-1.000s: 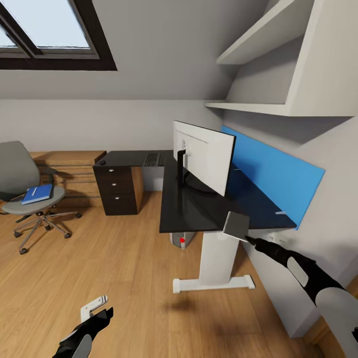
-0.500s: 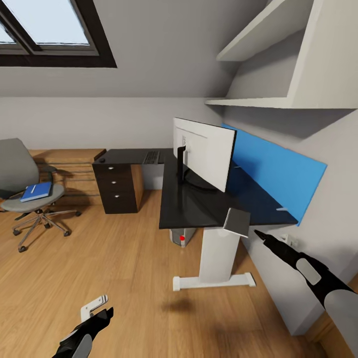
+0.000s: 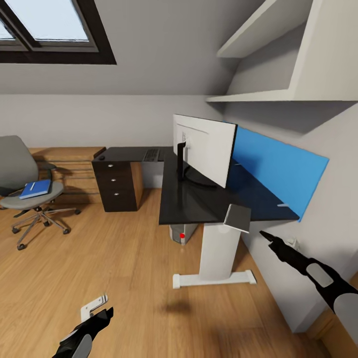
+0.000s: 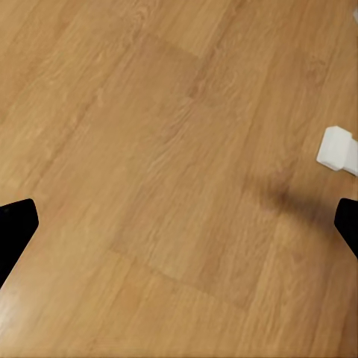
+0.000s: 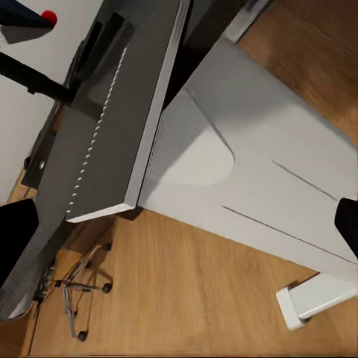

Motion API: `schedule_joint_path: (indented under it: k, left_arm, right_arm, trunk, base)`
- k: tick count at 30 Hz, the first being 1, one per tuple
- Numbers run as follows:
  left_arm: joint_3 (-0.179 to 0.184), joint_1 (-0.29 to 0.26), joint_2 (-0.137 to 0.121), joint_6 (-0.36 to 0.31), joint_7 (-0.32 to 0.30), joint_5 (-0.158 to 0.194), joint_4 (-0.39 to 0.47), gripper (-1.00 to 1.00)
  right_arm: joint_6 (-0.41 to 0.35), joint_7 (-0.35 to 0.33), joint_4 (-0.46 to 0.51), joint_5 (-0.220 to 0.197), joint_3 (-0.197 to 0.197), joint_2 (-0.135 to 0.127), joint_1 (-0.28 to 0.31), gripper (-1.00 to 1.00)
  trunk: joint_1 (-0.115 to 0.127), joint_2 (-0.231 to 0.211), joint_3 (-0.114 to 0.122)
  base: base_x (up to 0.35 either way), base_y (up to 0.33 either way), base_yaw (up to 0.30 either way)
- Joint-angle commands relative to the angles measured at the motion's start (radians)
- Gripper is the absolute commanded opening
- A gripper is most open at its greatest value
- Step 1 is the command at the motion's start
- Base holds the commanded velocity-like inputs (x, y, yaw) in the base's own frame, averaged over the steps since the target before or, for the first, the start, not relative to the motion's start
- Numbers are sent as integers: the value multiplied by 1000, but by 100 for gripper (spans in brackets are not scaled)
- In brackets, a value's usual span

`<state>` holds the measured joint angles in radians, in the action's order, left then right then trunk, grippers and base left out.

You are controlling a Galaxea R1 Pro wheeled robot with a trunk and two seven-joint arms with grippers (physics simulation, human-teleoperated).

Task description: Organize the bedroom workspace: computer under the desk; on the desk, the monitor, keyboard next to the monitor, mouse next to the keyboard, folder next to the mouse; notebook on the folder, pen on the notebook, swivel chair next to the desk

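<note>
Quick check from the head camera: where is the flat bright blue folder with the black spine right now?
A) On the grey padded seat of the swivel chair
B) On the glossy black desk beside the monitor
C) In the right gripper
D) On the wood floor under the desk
A: the flat bright blue folder lies on the grey padded seat of the swivel chair, which stands on the wood floor apart from the glossy black desk.

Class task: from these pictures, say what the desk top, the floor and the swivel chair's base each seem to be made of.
Desk: glossy black top, perhaps lacquer or laminate; it mirrors the blue wall panel.
Floor: light wood boards, going by grain and plank seams.
Swivel chair: base looks like polished metal; thin, shiny spokes.
</note>
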<state>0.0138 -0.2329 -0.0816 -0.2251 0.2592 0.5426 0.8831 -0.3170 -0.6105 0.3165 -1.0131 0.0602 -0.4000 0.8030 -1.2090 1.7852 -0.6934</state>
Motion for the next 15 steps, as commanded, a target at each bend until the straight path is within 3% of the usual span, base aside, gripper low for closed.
schedule_joint_path:
  k: [1,3,9,11,12,15]
  left_arm:
    - [2,0,-1,-5,6,8,2,100]
    - [2,0,-1,-5,6,9,2,100]
    - [2,0,-1,-5,5,10,3,100]
    - [2,0,-1,-5,5,10,3,100]
    - [2,0,0,-5,5,10,2,100]
    - [3,0,-1,-4,3,7,2,100]
  right_arm:
    - [-28,-10,-3,-24,5,-8,1,100]
    - [-48,-15,-3,-40,2,-13,1,100]
    - [-118,-20,-4,-160,-32,-17,1,100]
    - [-126,-23,-6,-186,-38,-9,1,100]
    - [-129,-30,-9,-201,-41,14,0,100]
    - [-128,-35,-9,-200,-39,38,-2,100]
  trunk:
    - [-4,8,-4]
    - [-12,22,-10]
    - [-35,64,-29]
    - [-42,78,-36]
    - [-42,78,-36]
    - [-42,78,-36]
  base:
    - [0,0,0]
    - [0,0,0]
    - [0,0,0]
    - [0,0,0]
    - [0,0,0]
    - [0,0,0]
